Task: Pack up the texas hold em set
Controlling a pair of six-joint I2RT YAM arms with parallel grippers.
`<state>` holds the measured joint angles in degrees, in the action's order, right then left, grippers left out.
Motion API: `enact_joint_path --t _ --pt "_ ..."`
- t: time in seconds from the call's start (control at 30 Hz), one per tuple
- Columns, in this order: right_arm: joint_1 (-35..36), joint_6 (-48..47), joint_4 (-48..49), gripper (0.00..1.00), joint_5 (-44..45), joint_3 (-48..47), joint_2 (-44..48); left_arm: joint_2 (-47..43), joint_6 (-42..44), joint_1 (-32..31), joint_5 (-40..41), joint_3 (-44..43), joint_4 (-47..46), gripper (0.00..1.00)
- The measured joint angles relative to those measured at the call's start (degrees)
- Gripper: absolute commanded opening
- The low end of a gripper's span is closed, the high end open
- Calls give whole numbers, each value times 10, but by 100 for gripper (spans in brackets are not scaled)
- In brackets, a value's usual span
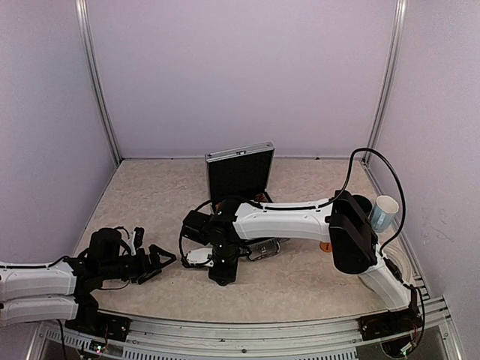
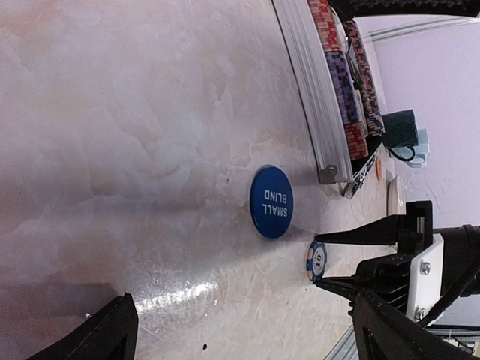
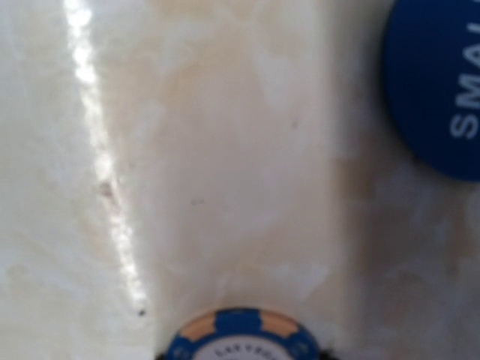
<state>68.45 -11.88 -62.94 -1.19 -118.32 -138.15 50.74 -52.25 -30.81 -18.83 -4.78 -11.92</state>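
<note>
The texas hold em set's silver case (image 1: 240, 171) stands open at the middle back, lid upright. Its ribbed wall (image 2: 311, 90) holds rows of chips (image 2: 346, 97). On the table beside it lies a blue round "SMALL BLIND" button (image 2: 271, 201) (image 3: 442, 82). A blue and orange "10" chip (image 2: 316, 259) (image 3: 240, 339) lies flat, pinched between the black fingertips of my right gripper (image 2: 318, 259) (image 1: 223, 279), which points down at the table. My left gripper (image 1: 166, 259) (image 2: 244, 330) lies low at the left, open and holding nothing, facing the button.
A dark mug (image 1: 360, 204) (image 2: 400, 127) and a pale-blue mug (image 1: 385, 212) stand at the right edge. A round coaster (image 2: 395, 196) lies near them. The right arm (image 1: 285, 221) stretches across the case's lower half. Walls close in the back and sides.
</note>
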Motion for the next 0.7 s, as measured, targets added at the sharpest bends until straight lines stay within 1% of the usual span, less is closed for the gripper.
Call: enact_joint_path --t 0.23,0.47,0.53,0.57,0.6,0.63,0.7 --pt "0 0 5 26 7 0 4 4 0 0 -3 0 -5 99" --pt "0 -2 48 26 16 0 42 21 0 0 -16 4 -34 99" --pt "0 -2 56 30 17 0 58 26 0 0 -20 6 -43 99" --pt "0 -1 59 33 17 0 64 28 0 0 -21 6 -45 99" --pt "0 -2 60 39 18 0 70 30 0 0 -23 6 -48 99" --pt "0 0 61 50 20 0 73 32 0 0 -24 6 -52 99" --pt "-2 2 66 63 30 5 76 37 0 0 -30 6 -58 98"
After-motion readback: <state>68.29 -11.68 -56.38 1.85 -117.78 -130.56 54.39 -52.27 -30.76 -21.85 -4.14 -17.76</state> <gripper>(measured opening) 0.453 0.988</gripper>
